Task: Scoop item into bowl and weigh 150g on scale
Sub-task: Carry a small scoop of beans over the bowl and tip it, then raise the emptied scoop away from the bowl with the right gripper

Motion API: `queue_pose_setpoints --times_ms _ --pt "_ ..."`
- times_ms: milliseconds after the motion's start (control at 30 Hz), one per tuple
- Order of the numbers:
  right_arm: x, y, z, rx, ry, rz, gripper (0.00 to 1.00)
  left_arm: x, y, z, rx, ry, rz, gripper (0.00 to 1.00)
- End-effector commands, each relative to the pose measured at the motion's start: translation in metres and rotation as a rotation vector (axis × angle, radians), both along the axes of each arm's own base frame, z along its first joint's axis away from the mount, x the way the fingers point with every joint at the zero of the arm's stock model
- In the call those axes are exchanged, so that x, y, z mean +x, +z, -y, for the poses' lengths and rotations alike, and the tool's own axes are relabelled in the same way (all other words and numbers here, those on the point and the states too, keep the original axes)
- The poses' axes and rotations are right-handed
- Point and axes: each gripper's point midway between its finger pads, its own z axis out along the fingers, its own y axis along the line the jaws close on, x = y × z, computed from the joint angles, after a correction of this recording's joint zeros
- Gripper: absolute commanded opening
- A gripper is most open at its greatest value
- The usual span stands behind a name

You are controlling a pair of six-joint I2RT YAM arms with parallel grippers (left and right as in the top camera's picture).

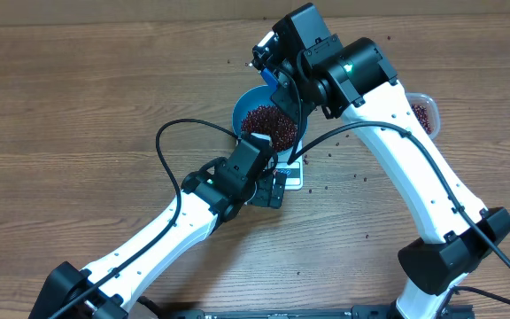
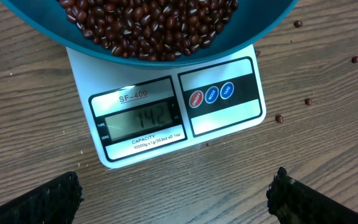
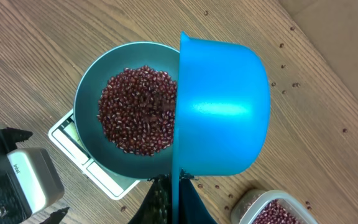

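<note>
The bright blue bowl [image 1: 240, 111] stands on the white scale [image 1: 294, 175], and a heap of dark red beans [image 1: 268, 122] lies in it. In the left wrist view the scale [image 2: 222, 121] shows 142 on its display under the bowl [image 2: 89, 46] of beans [image 2: 148, 18]. My left gripper [image 2: 176, 205] hovers open in front of the scale, holding nothing. My right gripper [image 3: 178, 183] is shut on the handle of a blue scoop [image 3: 222, 106]. The scoop is tipped on its side over the back edge of the bowl [image 3: 89, 87], above the beans [image 3: 135, 112].
A clear plastic tub [image 1: 423, 111] with more beans stands to the right of the bowl, also visible as a tub [image 3: 272, 208] at the bottom right of the right wrist view. Several stray beans [image 2: 279, 118] lie scattered on the wooden table round the scale.
</note>
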Motion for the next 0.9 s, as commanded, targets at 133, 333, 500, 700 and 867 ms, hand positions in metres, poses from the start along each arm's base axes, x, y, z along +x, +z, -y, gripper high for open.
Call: queue_pose_setpoints --times_ms 133,333,500,700,867 --pt "0.002 0.016 0.002 0.020 -0.022 0.041 0.04 0.000 -0.001 -0.001 0.009 -0.006 0.004 0.99" --pt "0.003 0.016 0.004 0.032 -0.026 0.035 0.04 0.000 -0.001 -0.001 0.009 -0.006 0.004 0.99" --pt "0.004 0.016 0.005 0.110 -0.018 -0.011 0.04 0.000 -0.001 -0.001 0.009 -0.006 0.004 1.00" --pt "0.008 0.018 0.016 0.236 -0.025 -0.077 0.04 0.000 -0.001 -0.001 0.009 -0.006 0.004 0.99" --pt "0.010 0.021 0.023 0.314 -0.030 -0.113 0.04 0.000 -0.001 -0.001 0.009 -0.006 0.004 1.00"
